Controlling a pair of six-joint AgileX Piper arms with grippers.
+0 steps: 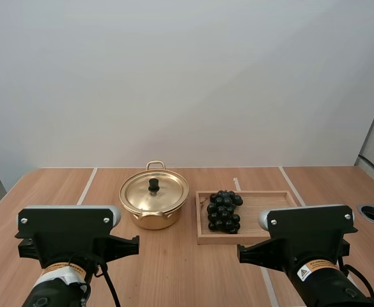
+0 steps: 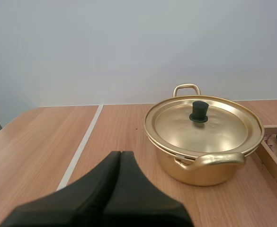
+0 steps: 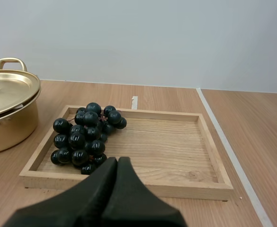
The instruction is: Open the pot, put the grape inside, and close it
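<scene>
Hanging above the table [image 1: 174,275] short of the gold pot [image 1: 154,203], the left gripper [image 2: 120,154] has its fingers pressed together into one dark wedge, holding nothing. It is well apart from the pot.

Pot: centre-left on the table, lid [image 2: 202,124] seated. One loop handle points to the far wall, the other toward the arms. The black knob [image 2: 199,111] stands upright at the lid's middle.

Bearing from the left tip: the pot lies ahead and off to the right. The knob sits beyond the near handle and above it.

Right gripper [image 3: 117,160]: likewise closed on nothing, aimed at the near rail of the wooden tray [image 3: 176,146]. The tray sits just beside the pot, on its right.

Grapes [image 3: 84,137]: a dark bunch in the tray's left half, close to the pot-side wall. Its long axis runs roughly front to back. From the right tip they are ahead and a little left.

Judgement: nothing of the task is done yet. The left arm is nearer the pot and the right arm nearer the grapes. The opening move turns on the knob. It is small and vertical, so the left fingers need to part, come over the lid from above and straddle it before lifting. Lid first, grapes after.
</scene>
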